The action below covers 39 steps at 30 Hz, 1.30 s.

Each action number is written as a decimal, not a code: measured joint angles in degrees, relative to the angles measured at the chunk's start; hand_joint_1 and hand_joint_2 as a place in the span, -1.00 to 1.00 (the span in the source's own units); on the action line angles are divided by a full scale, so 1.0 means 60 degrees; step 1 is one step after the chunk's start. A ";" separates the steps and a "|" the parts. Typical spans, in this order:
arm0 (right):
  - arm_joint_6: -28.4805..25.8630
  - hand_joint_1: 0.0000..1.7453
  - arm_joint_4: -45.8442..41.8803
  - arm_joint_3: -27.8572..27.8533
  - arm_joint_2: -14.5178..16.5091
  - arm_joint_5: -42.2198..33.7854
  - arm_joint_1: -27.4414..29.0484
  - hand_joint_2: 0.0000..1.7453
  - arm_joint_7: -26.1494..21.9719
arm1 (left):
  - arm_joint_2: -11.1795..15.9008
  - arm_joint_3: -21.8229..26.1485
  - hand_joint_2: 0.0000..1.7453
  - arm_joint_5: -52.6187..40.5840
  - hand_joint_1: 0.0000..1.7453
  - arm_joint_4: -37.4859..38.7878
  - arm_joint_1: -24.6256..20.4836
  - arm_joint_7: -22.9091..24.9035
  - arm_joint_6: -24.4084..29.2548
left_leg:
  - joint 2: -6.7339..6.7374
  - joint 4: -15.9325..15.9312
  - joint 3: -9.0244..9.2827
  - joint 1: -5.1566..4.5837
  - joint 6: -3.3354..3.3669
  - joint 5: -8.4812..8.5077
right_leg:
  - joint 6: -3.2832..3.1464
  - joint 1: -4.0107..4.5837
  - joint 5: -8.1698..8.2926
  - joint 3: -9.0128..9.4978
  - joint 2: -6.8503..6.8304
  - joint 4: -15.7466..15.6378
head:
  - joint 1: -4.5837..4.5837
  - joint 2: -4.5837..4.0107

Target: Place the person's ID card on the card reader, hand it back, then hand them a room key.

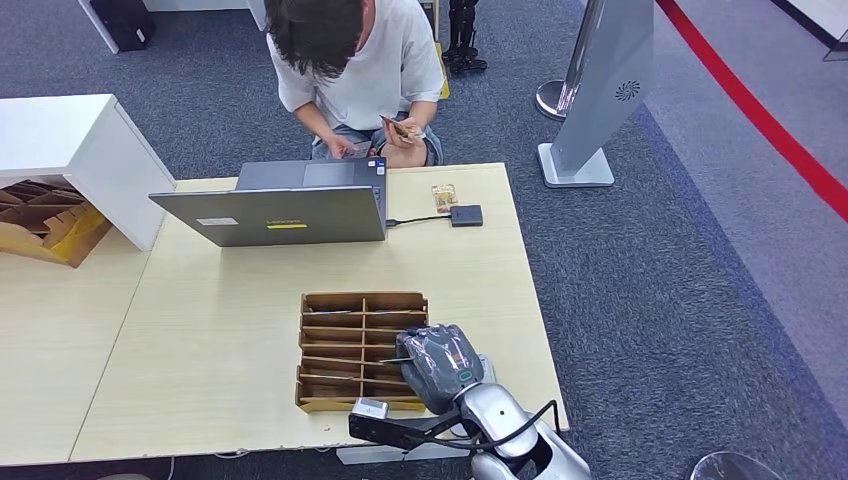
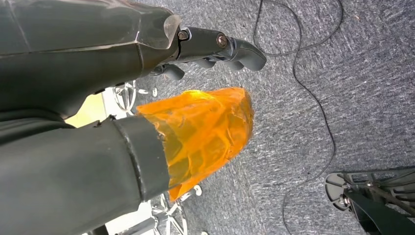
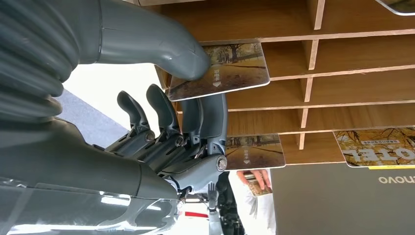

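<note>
Your right hand (image 3: 161, 122) pinches a room key (image 3: 227, 68) between thumb and fingers at the wooden organizer (image 1: 360, 350) on the tabletop (image 1: 200, 340); its print is an autumn tree scene. Another key card (image 3: 254, 152) sits in a neighbouring slot. Left hand (image 2: 215, 49) hangs over carpet, fingers open, holding nothing. The person (image 1: 350, 60) holds the ID card (image 1: 395, 127) behind the laptop (image 1: 290, 205).

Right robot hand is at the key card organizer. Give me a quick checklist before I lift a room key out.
1. Right robot hand on a room key card: ok, thumb and fingers pinch its edge in the wooden organizer.
2. Card free of the slot: not ok, it sits between the dividers.
3. Neighbouring card untouched: cannot tell, the fingers are close beside it.
4. Person ready to receive: not ok, head down, busy with a card in their hands.
5. Left robot hand out of the way: ok, hanging over the carpet.
</note>
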 joint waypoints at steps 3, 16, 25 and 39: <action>-0.0022 0.71 0.0022 0.0000 0.0004 -0.0010 -0.0011 1.00 -0.0015 | 0.0000 -0.0026 -1.00 0.0000 -1.00 0.0000 -0.0001 0.0000 0.0000 | 0.0000 0.0000 0.0000 0.0000 0.0000 0.0000 | 0.0000 0.0000 0.0000 0.0000 0.0000 0.0000 | 0.0001 0.0000; -0.0407 0.98 -0.0196 -0.0173 0.0032 -0.0245 0.0050 1.00 -0.0249 | 0.0003 -0.0086 -1.00 0.0016 -1.00 0.0000 0.0002 0.0000 0.0000 | 0.0000 0.0000 0.0000 0.0000 0.0000 0.0000 | 0.0000 0.0000 0.0000 -0.0001 0.0000 0.0000 | -0.0001 0.0000; -0.0784 1.00 -0.1366 -0.0442 -0.0017 -0.0432 0.0388 1.00 -0.0454 | 0.0003 -0.0086 -1.00 0.0119 -1.00 0.0000 0.0045 -0.0054 0.0003 | 0.0001 0.0000 0.0000 0.0000 0.0000 0.0000 | 0.0000 0.0000 0.0000 -0.0002 0.0001 0.0000 | 0.0000 0.0000; -0.1130 1.00 -0.3256 -0.0853 -0.0337 -0.0488 0.0868 1.00 -0.0644 | -0.0002 -0.0083 -1.00 0.0175 -1.00 0.0000 0.0079 -0.0091 -0.0001 | 0.0000 0.0000 0.0000 0.0000 0.0000 0.0000 | 0.0000 0.0000 0.0000 -0.0002 0.0001 0.0000 | 0.0000 0.0000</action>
